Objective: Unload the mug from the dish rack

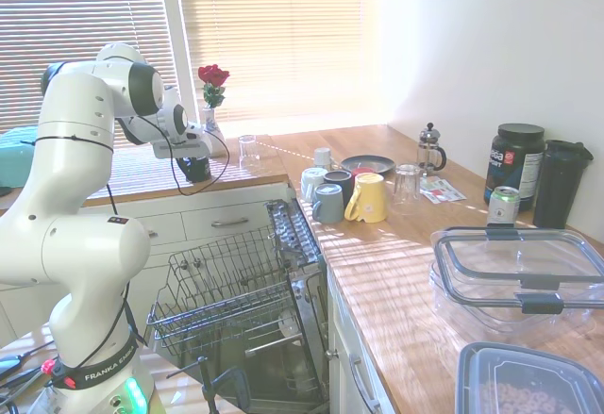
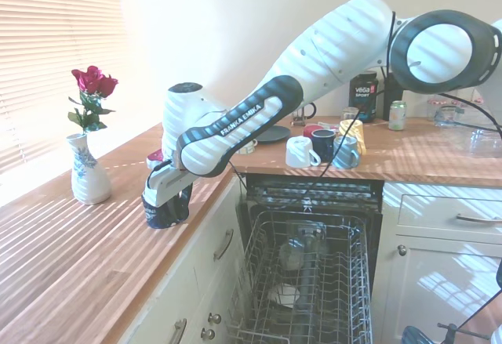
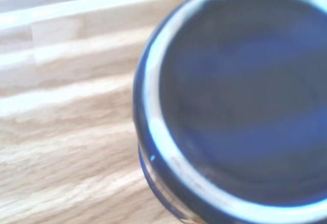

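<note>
The small glossy navy blue cylindrical mug (image 2: 165, 212) is standing on the wooden countertop (image 2: 86, 273) at the left of the second exterior view, out of the large grey wire dish rack (image 2: 307, 281), which is sitting pulled out at the bottom centre; the two-finger gripper (image 2: 165, 197) is closing around the mug from above, its fingers clamping the mug's sides; in the wrist view the mug's dark round opening (image 3: 240, 106) is filling the right of the frame, blurred, over the wood grain; the rack is holding some pale pieces near its middle, too small to identify; a white ceramic vase (image 2: 88, 173) at the left is holding red roses (image 2: 93, 83); at the upper right a black tub (image 1: 514, 165) is showing the word "SPORT" on its label; the arm's lower link is reading "FRANKA EMIKA" in white letters; a clear plastic lidded container (image 1: 517, 277) is sitting at the right of the first exterior view, apparently empty; a cluster of mugs, among them a yellow mug (image 1: 369, 197), is standing on the counter behind the rack.
</note>
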`<state>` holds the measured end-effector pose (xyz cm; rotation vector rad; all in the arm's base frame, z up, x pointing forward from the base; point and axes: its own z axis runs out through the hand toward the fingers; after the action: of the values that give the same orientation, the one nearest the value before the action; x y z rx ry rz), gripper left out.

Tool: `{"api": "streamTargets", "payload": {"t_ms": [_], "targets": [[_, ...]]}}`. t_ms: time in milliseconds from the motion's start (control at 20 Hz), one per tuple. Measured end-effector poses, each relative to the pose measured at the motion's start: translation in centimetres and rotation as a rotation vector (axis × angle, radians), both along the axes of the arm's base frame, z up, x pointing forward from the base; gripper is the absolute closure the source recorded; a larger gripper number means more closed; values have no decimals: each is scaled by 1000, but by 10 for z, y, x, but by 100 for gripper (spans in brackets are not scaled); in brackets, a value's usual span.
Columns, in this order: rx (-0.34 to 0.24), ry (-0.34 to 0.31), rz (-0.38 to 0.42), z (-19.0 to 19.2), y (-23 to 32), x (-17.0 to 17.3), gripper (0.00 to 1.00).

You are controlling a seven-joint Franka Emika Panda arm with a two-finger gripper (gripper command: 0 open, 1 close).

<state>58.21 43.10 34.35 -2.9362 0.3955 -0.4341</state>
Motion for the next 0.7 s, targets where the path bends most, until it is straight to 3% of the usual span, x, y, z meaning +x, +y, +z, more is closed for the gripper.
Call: {"api": "streamTargets", "payload": {"t_ms": [200,450,700], "targets": [[-1,-9,-10,12,4,-2,0],[-32,-36,-27,54,-21,-18,0],[-74,18,-37,61,-68,-61,0]]}}
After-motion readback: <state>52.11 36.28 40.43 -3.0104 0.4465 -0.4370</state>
